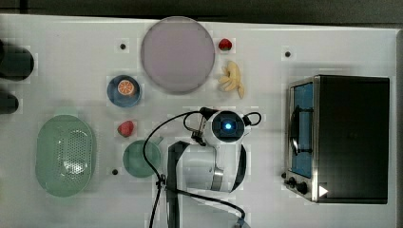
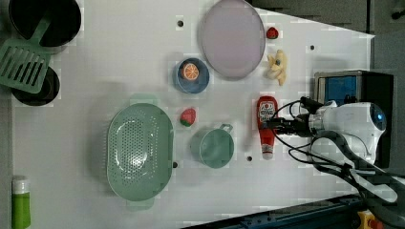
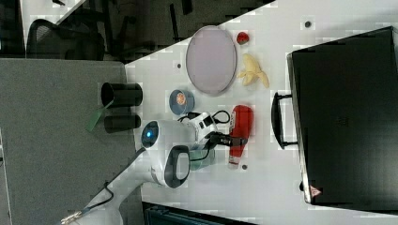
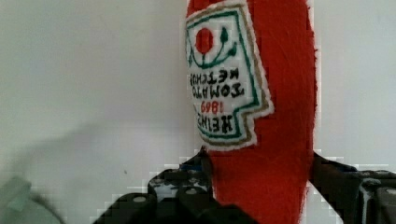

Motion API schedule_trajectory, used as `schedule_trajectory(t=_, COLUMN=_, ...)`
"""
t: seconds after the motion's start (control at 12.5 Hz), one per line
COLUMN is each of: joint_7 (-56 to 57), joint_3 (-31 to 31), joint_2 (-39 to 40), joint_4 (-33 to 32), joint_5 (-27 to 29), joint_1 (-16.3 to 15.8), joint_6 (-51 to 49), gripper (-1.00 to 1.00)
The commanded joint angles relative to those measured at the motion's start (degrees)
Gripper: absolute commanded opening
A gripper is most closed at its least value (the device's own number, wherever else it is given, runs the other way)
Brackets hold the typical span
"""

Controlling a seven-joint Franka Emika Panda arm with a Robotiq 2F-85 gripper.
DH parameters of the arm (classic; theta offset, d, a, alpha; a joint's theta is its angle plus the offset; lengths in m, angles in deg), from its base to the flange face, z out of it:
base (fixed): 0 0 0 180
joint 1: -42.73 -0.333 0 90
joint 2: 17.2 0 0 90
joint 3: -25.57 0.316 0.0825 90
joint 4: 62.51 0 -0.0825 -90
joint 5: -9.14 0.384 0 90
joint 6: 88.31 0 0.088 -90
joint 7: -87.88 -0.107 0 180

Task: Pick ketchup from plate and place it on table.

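Observation:
The ketchup (image 2: 266, 125), a red squeeze bottle with a white label, lies lengthwise over the white table (image 2: 119, 62), well off the plate, its whitish cap toward the left view's bottom. My gripper (image 2: 274, 125) reaches in from the left view's right and is shut on the bottle's middle. In the wrist view the black fingers (image 4: 196, 175) press both red sides of the ketchup (image 4: 275, 93). The pale lilac plate (image 1: 177, 53) has nothing on it. In the top view the arm hides the bottle. I cannot tell whether the bottle touches the table.
A black toaster oven (image 1: 347, 137) stands at the top view's right. A peeled banana (image 1: 232, 78) and a strawberry (image 1: 225, 44) lie beside the plate. A green cup (image 1: 141, 158), a second strawberry (image 1: 126, 128), a blue dish with an orange slice (image 1: 124, 90) and a green colander (image 1: 65, 155) lie to the top view's left.

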Motion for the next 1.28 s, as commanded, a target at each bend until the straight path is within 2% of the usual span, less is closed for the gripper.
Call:
schedule_trajectory(t=0.08, joint_7=0.6, joint_3=0.0, joint_2=-3.2, joint_4=2.0, joint_5=0.3, joint_1=-0.3, joint_6=0.9, gripper=1.00)
schedule_trajectory(t=0.4, joint_7=-8.8, joint_3=0.4, joint_2=-14.1, joint_4=6.9, joint_5=0.6, joint_1=-0.5, joint_6=-10.2, gripper=1.00)
schedule_trajectory(t=0.72, joint_7=-24.0, joint_3=0.9, joint_2=-23.9, joint_4=17.7, joint_5=0.5, joint_1=-0.6, joint_6=-31.8, gripper=1.00)
schedule_trajectory(t=0.96, joint_7=-32.4, joint_3=1.1, joint_2=-26.4, joint_4=25.9, joint_5=0.1, joint_1=-0.6, joint_6=-44.1, gripper=1.00)
schedule_trajectory(t=1.28, joint_7=-32.5, joint_3=1.1, joint_2=-26.6, joint_4=33.0, joint_5=-4.5, joint_1=-0.6, joint_6=-51.8, gripper=1.00)
